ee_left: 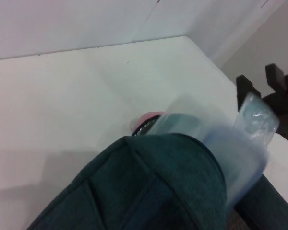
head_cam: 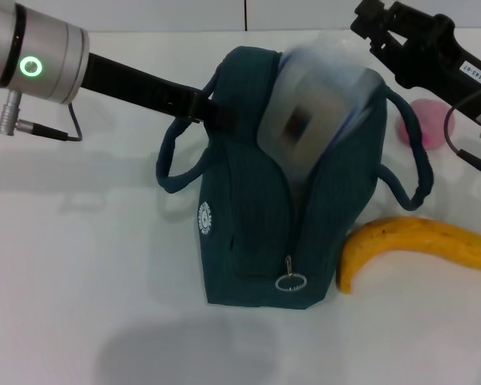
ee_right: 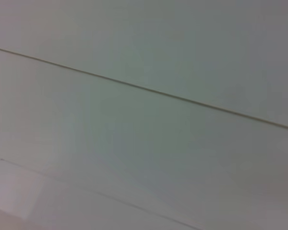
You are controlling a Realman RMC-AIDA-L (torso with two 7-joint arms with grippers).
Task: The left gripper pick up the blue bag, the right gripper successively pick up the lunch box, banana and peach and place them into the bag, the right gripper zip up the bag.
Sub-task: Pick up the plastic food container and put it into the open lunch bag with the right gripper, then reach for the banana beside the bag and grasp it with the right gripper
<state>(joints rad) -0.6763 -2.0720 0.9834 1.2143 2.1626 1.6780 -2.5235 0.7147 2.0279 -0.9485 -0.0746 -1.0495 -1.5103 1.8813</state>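
Head view: we see the soft teal bag upright at centre, unzipped, with the translucent lunch box half inside. Left gripper clamps its side by the handle; right gripper at upper right, grip state unclear. Curved banana lower right. Head and left wrist both show the pink peach.

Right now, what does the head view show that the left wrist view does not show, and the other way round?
Only the head view shows the banana lying on the table beside the bag, the bag's zipper pull, and the left gripper at the bag's handle. Only the left wrist view shows the table's far corner. Both show the blue bag, the translucent lunch box sticking out of its open top, the pink peach, and the right gripper near the box.
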